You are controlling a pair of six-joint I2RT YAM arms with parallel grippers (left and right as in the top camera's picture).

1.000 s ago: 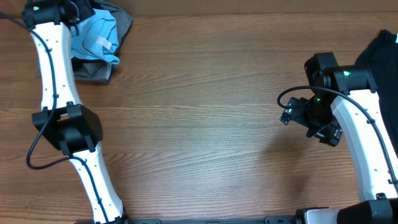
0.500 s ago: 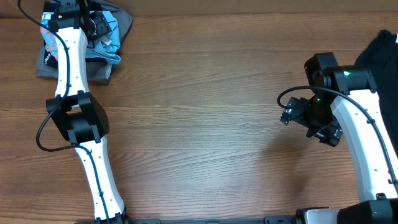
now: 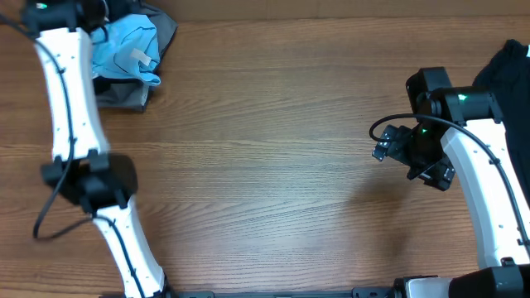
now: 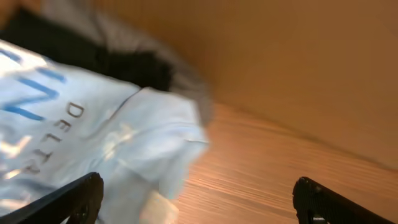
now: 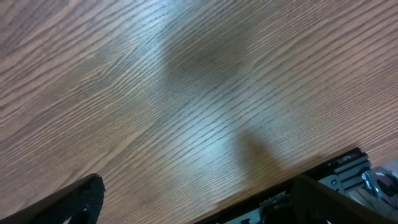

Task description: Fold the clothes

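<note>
- Light blue T-shirt [image 3: 124,54] lies bunched on a grey garment [image 3: 124,95] at 11 o'clock on the tabletop [image 3: 265,165].
- Left tool [image 4: 199,199] has its fingers spread and empty, over the shirt's edge.
- Risk: a pinch catches both layers and drags the grey one along.
- Risk: corners are hidden in the bunching, so the fold may go crooked.
- Right tool [image 5: 196,196] is spread over bare wood at 3 o'clock, well apart from the shirt.

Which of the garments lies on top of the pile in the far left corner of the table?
The light blue T-shirt with printed lettering. The grey garment lies under it, and the black garment lies apart, at the right edge of the table.
</note>
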